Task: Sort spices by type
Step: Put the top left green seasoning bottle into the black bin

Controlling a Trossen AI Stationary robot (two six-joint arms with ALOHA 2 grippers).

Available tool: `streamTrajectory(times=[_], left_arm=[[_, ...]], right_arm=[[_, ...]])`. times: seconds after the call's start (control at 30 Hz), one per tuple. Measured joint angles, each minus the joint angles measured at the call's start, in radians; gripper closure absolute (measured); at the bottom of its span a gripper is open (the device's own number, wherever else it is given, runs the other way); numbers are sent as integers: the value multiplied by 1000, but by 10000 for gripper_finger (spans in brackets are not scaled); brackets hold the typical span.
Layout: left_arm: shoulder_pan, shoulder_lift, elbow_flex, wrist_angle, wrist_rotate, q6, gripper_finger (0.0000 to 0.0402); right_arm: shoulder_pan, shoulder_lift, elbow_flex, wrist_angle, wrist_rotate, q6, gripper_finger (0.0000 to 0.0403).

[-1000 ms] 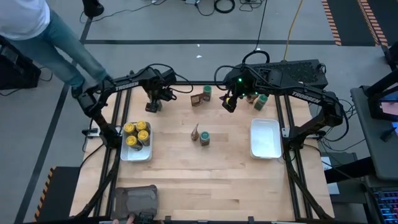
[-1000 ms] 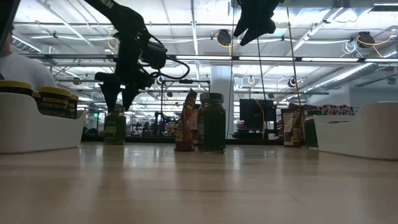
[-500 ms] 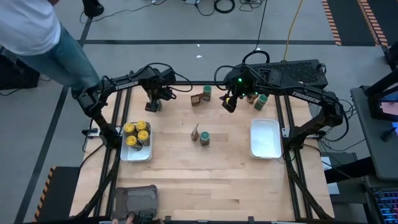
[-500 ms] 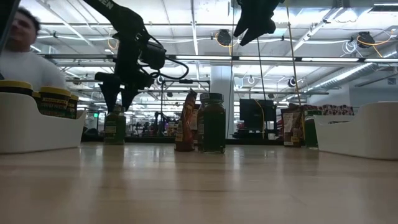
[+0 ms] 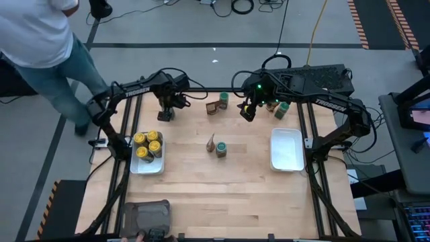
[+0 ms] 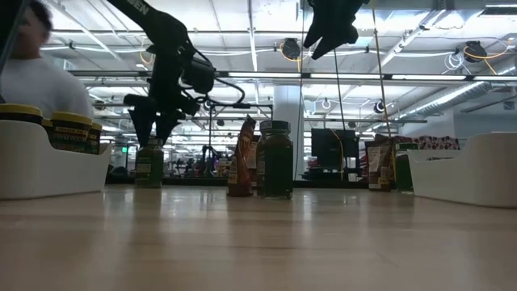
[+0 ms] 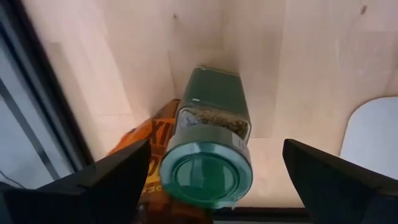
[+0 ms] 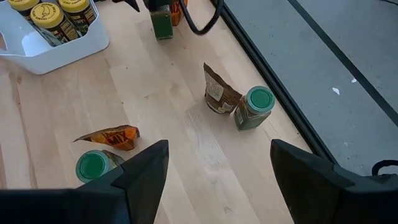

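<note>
Spices on the pale wooden table [image 5: 201, 181] lie exactly as they did a second ago; the only thing that moves is the person [image 5: 47, 40] walking past the table's far left corner. Neither arm shifts in that time.

The left gripper [image 5: 165, 113] stays poised over a small green-lidded glass jar of dried herbs [image 7: 208, 174] at the table's far left edge. Its fingers [image 7: 106, 183] stand wide apart, one on each side of the lid and touching nothing. A brown-orange flat packet [image 7: 146, 146] leans right against that jar. In the low view the fingertips sit just at the jar's top, so the grasp is lined up but not made.

The right gripper [image 5: 247, 111] keeps hanging high above the far middle of the table, claw spread and empty.

Sorting looks only partly done. The yellow-lidded jars [image 5: 148, 144] are gathered in the white rectangular tray on the left [image 5: 146, 169], while the white tray on the right [image 5: 287, 161] holds nothing. Still loose are:
- a green-lidded jar [image 5: 221, 148] and an orange packet [image 5: 211, 142] at the centre
- another jar [image 5: 224, 99] and packet [image 5: 213, 107] at the far edge
- a green-lidded jar [image 5: 283, 109] near the right arm

The pause seems to mean the left arm is settling before it descends and closes. The touching packet may get nudged or pinched along with the jar.
</note>
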Motion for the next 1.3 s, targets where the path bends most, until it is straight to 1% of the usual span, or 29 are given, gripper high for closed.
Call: streamTrajectory(times=[0.2,0.57,0.7,1.1,1.3], left_arm=[[0,36,0,-10,-11,-15,34],[0,36,0,-2,-33,-15,38],[0,36,0,2,-37,-15,65],[0,36,0,5,-43,-15,187],[0,36,0,-4,-45,-15,191]], right_arm=[[1,0,0,0,0,7,138],[1,0,0,0,0,3,138],[0,0,0,2,0,-10,138],[0,0,0,10,0,-19,138],[0,0,0,10,0,-27,138]])
